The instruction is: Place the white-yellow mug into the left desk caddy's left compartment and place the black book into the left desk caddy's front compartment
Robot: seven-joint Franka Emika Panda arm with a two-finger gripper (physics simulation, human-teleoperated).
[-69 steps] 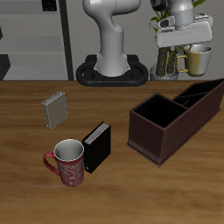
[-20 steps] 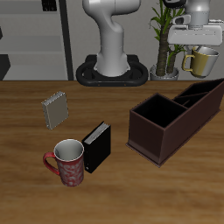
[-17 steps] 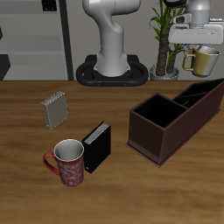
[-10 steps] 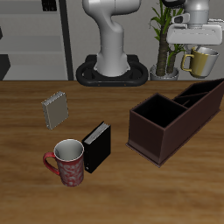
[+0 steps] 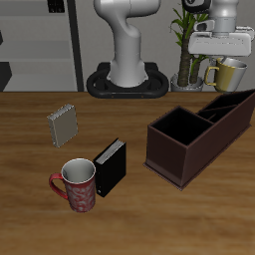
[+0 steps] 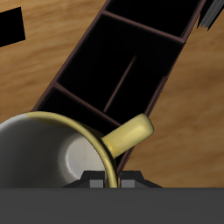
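Note:
The white-yellow mug [image 5: 231,77] hangs in the air above the far end of the left desk caddy [image 5: 189,139], a dark brown box with one large square section and narrower divided ones. My gripper [image 5: 223,60] is shut on the mug's rim. The wrist view looks down past the mug [image 6: 48,162] and its yellow handle [image 6: 127,137] into the caddy's dark compartments [image 6: 131,61]. The black book [image 5: 110,166] stands upright on the table, well away from the gripper and nearer the table's front edge than the caddy.
A red patterned mug [image 5: 78,185] stands right beside the black book. A grey ribbed notebook [image 5: 63,126] stands farther back. The robot base [image 5: 125,80] and a potted plant [image 5: 185,45] are at the table's back.
The gripper has carried the mug a little sideways across the caddy's far end and sunk slightly towards it. Nothing on the table has moved.

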